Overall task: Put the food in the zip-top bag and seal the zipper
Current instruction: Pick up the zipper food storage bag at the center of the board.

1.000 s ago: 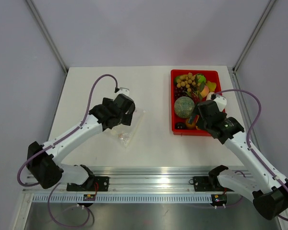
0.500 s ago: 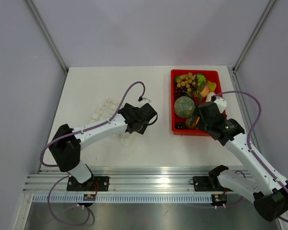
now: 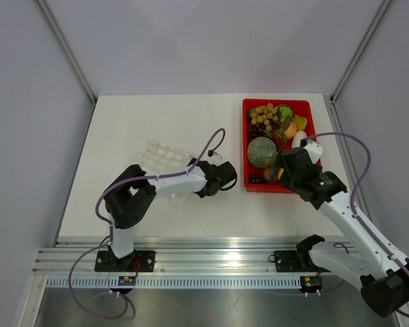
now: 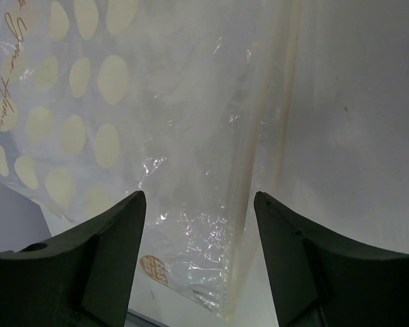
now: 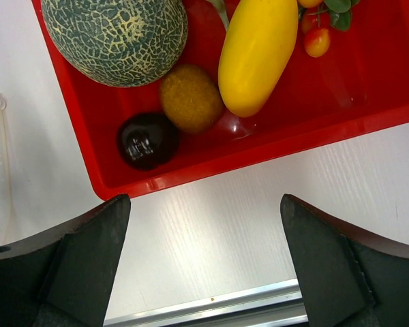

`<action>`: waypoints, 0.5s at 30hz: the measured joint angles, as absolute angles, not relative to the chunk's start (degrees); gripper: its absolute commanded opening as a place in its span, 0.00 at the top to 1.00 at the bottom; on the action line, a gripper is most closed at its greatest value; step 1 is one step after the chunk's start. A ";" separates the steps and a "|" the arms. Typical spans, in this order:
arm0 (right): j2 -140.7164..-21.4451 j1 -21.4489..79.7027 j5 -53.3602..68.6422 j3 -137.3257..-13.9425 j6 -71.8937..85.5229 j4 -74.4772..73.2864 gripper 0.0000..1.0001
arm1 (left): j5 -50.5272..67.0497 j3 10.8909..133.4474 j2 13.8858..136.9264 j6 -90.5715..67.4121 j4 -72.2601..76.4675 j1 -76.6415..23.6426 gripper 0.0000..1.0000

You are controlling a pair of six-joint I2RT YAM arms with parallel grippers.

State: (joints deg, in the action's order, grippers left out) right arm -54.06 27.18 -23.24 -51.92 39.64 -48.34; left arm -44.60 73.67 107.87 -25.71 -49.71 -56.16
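As my left gripper (image 4: 198, 204) hangs spread above the zip-top bag (image 4: 184, 122), that bag looks flimsy and slippery. I'd pinch its zipper (image 4: 266, 136) edge, centre frame; right gripper (image 5: 204, 204) spread too.

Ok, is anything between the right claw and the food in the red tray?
Nothing visible. The open right claw hangs over the red tray's near edge, and the dark round piece, brown piece and yellow piece lie uncovered just beyond it.
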 measured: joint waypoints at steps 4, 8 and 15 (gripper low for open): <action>-53.98 27.18 -23.24 -51.18 39.88 -48.27 0.01 | -47.53 74.37 109.58 -25.69 -49.91 -56.21 0.41; -54.06 27.18 -23.03 -50.92 40.38 -48.23 0.00 | -49.25 75.00 110.93 -25.56 -49.87 -56.18 0.62; -56.12 27.18 -20.34 -50.92 40.62 -46.70 0.01 | -49.65 75.48 111.39 -24.34 -49.60 -54.17 1.00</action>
State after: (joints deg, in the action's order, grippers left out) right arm -56.12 27.18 -20.34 -50.92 40.62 -46.70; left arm -49.65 75.48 111.39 -24.34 -49.60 -54.17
